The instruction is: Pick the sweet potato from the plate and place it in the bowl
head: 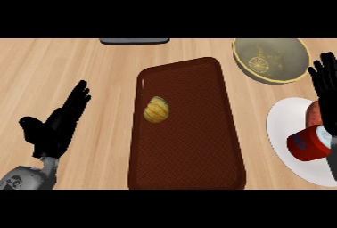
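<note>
Where the white round plate [284,133] lies at the right edge of the light wooden table [66,71], only a reddish-brown sliver of sweet potato [313,112] visible, at the plate's upper right, tucked beside the black right hand [325,80]. Skin dull, brick-toned; shape and length impossible to judge, most of it covered. Just below it on the same plate, touching or nearly so, a red cylindrical can with a blue label and pale lid [309,143], lying tilted. Right hand over the plate's upper right rim, fingers straight and pointing up the view, not curled round anything; palm and wrist cut off by the right border. Further up, near the table's top right, a round olive-grey bowl with a yellow rim [271,60], a faint yellowish wheel-like mark on its inner wall; bowl apart from the plate, bare table between.

Centre of table taken by a long dark brown rectangular tray with rounded corners [187,147], lower end cut off. On its upper left part, a small yellow-tan ribbed object [157,109], kind uncertain. At the top edge, part of a dark grey flat item [135,41], mostly out of view.

Left hand [56,124] at the lower left, well apart from tray, open, fingers straight and angled up-right, thumb out to the side, resting. Grey forearm [26,177] partly cut off below.
</note>
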